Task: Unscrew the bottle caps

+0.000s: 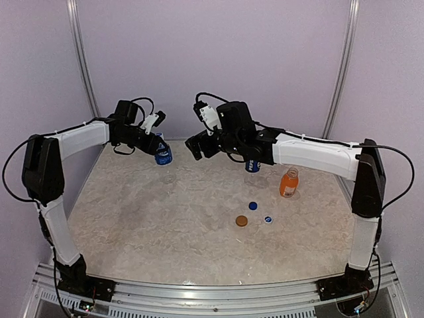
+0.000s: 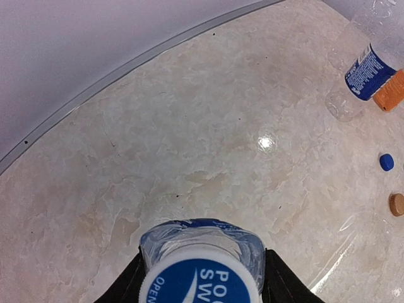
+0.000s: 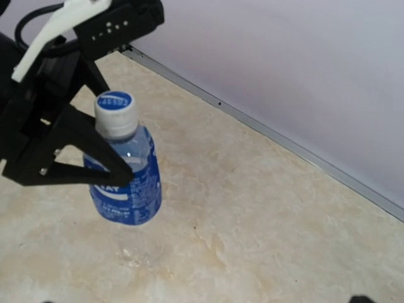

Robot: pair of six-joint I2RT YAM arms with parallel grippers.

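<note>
A clear bottle with a dark blue label (image 1: 163, 155) (image 3: 124, 181) stands upright at the back left of the table. Its blue, white-rimmed cap (image 2: 201, 281) (image 3: 115, 106) is screwed on. My left gripper (image 1: 156, 146) (image 2: 202, 278) is closing on this bottle's shoulder, a black finger (image 2: 283, 285) on each side. My right gripper (image 1: 195, 147) hovers open just right of it, holding nothing; its wrist view looks down on the bottle and shows almost none of its own fingers. Three loose caps lie mid-right: blue (image 1: 252, 205) (image 2: 386, 162), orange-brown (image 1: 241, 220) (image 2: 396, 204) and blue with a white rim (image 1: 267, 218).
A second blue-labelled bottle (image 1: 252, 165) (image 2: 362, 74) stands under my right forearm. A short bottle of orange liquid (image 1: 289, 183) (image 2: 390, 93) stands to its right, without a cap. The back wall rail (image 3: 271, 132) runs close behind the first bottle.
</note>
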